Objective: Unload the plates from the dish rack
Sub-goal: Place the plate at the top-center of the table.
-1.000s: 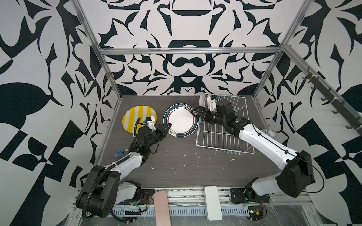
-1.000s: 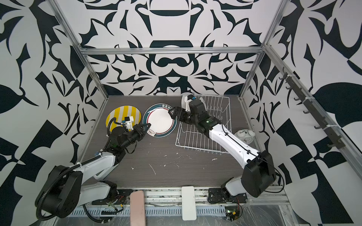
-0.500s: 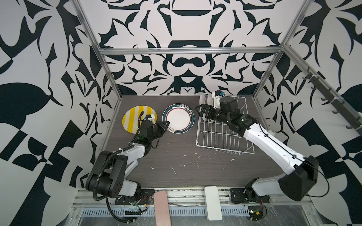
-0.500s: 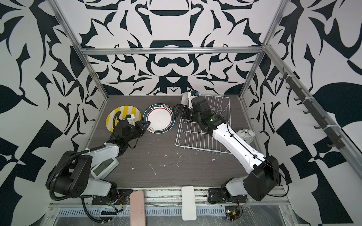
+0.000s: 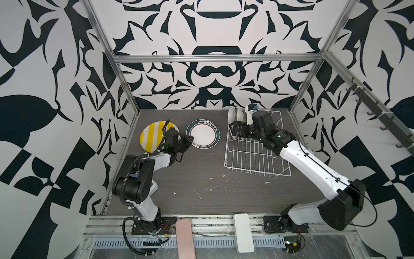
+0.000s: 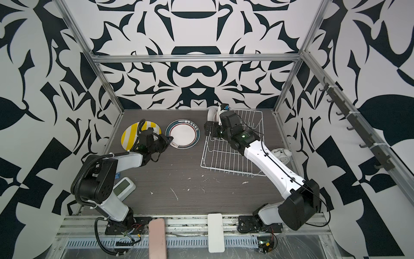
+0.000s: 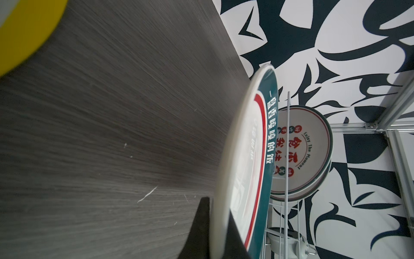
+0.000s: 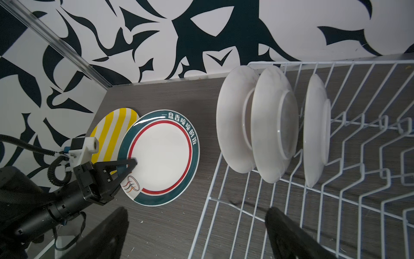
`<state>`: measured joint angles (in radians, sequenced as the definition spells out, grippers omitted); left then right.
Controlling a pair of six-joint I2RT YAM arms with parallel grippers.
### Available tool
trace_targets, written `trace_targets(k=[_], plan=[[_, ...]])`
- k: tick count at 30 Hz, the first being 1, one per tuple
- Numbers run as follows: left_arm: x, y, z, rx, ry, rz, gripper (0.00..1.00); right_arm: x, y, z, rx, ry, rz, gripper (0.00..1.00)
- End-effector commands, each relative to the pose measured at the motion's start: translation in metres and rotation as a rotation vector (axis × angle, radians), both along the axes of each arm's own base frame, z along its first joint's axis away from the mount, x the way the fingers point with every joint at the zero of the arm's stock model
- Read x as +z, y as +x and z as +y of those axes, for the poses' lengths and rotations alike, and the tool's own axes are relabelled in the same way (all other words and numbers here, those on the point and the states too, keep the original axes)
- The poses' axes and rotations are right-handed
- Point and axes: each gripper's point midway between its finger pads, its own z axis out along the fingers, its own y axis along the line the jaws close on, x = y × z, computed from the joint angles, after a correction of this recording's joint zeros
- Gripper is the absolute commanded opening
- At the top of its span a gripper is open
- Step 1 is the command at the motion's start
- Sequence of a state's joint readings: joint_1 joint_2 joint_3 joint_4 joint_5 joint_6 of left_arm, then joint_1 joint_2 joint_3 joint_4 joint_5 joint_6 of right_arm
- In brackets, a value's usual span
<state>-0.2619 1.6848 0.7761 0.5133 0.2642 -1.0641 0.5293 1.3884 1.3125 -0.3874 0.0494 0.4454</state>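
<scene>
A green-rimmed plate [image 5: 203, 135] [image 6: 183, 134] is held face up low above the table, to the right of the yellow-striped plate [image 5: 152, 136] [image 6: 130, 136]. My left gripper [image 5: 191, 141] [image 6: 171, 140] [image 8: 133, 164] is shut on the near-left rim of that plate [image 7: 251, 157]. Three white-backed plates [image 8: 235, 130] [image 8: 273, 134] [image 8: 315, 130] stand upright in the far-left corner of the dish rack [image 5: 257, 157] [image 6: 228, 157]. My right gripper [image 5: 234, 130] [image 6: 208, 130] [image 8: 196, 213] hangs open over the rack's left edge, just in front of them, holding nothing.
A white alarm clock [image 6: 281, 153] sits right of the rack, under my right arm. A small white device with a screen [image 6: 122, 186] lies by my left arm's base. A pink block [image 5: 184, 237] and a white block [image 5: 243, 232] rest on the front rail.
The left arm has folded back and lowered the green-rimmed plate flat beside the striped one, still gripping it. The right wrist has risen and moved toward the standing plates.
</scene>
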Motion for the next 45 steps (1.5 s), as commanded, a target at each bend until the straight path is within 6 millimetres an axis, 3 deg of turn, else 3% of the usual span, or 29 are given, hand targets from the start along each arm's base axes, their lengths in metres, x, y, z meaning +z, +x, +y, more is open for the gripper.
trace_targets(k=[1,6,29,43,45], plan=[[0.005,0.015,-0.001,0.0,0.015,-0.026,0.0,0.022,0.005,-0.01,-0.017,-0.041,-0.069,0.99],[-0.008,0.02,0.0,0.01,0.028,0.01,0.0,0.012,0.008,-0.015,-0.028,-0.085,-0.053,0.99],[-0.027,0.033,0.004,0.005,0.131,0.078,0.0,-0.026,0.017,-0.054,-0.166,-0.334,0.011,1.0],[-0.038,0.038,0.002,-0.018,0.149,0.109,0.0,-0.037,0.022,-0.056,-0.17,-0.39,0.035,1.0],[-0.039,0.037,0.002,-0.018,0.149,0.111,0.03,-0.038,0.022,-0.056,-0.169,-0.393,0.039,1.0]])
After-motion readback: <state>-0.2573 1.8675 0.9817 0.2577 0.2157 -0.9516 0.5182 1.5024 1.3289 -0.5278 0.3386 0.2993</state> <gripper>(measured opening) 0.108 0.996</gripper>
